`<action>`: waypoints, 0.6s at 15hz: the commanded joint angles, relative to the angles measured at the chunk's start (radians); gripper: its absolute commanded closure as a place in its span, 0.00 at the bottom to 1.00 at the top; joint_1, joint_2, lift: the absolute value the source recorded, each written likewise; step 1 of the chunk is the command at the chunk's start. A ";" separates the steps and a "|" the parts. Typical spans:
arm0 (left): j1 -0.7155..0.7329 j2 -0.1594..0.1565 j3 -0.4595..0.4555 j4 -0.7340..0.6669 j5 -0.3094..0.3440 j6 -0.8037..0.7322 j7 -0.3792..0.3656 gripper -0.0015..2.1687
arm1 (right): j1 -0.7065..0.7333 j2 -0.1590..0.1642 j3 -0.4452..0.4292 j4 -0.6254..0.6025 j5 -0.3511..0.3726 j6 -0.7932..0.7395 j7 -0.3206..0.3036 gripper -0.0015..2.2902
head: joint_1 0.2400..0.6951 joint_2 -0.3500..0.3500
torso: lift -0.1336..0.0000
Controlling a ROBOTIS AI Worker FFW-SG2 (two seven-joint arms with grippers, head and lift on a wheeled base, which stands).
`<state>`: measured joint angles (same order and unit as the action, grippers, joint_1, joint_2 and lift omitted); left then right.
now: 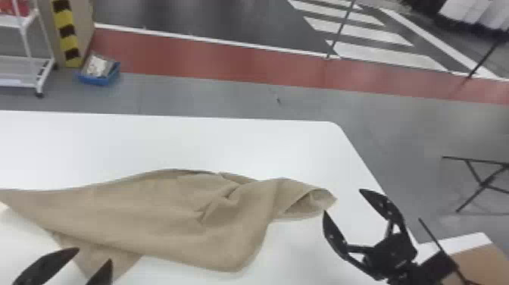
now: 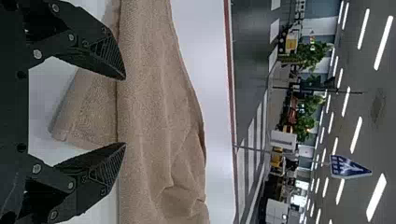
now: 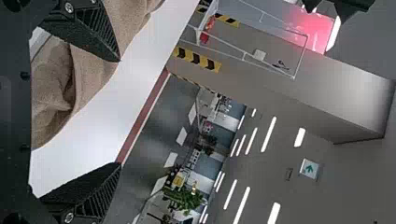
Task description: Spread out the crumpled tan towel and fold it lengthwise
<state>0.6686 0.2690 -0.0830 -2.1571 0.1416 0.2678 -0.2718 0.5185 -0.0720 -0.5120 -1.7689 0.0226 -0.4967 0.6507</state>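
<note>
Closest to the robot's body, the black two-fingered left gripper (image 1: pixel 94 254) has its fingers partly spread with nothing pinched between them. It is at the towel's near side, by a pointed flap of cloth (image 1: pixel 110 261) that sticks out from under the main layer. I can't tell whether a fingertip brushes the fabric.

Over on the right, the matching black right gripper (image 1: pixel 342 201) is wide open, and empty. It's right beside the towel's curled end; again, touching or not, I can't say.

The soft tan cloth towel (image 1: pixel 170 212) lies long and rumpled across the white, round-cornered table (image 1: pixel 227 146). It runs off toward the left, its middle puckered into creases, and the right end is turned over on itself around a shadowed hollow (image 1: pixel 312 202).

Past the table's right edge, a thin black metal frame (image 1: pixel 481 183) stands on the grey floor (image 1: pixel 212 96). Across the floor on the left, there's a small blue plastic bin (image 1: pixel 99 80) with pale stuff in it, near a white wheeled rack (image 1: pixel 43 77) and a yellow-and-black striped post (image 1: pixel 68 36). Farther back, a dull red painted band (image 1: pixel 227 62) crosses the floor, with white crosswalk bars (image 1: pixel 382 55) behind it.
</note>
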 commanded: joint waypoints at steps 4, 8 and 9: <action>-0.015 0.016 -0.020 0.043 -0.007 0.063 -0.001 0.21 | 0.002 0.003 -0.016 0.008 -0.030 -0.044 -0.003 0.04 | 1.00 0.01 | 0.07; -0.017 0.030 -0.021 0.043 -0.010 0.084 0.000 0.21 | 0.002 0.003 -0.022 0.011 -0.052 -0.050 -0.003 0.04 | 1.00 0.00 | 0.07; -0.017 0.030 -0.021 0.043 -0.010 0.084 -0.001 0.22 | 0.002 0.003 -0.022 0.011 -0.052 -0.050 -0.003 0.04 | 1.00 0.00 | 0.07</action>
<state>0.6523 0.2982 -0.1042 -2.1138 0.1319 0.3525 -0.2724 0.5200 -0.0690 -0.5334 -1.7583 -0.0287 -0.5467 0.6472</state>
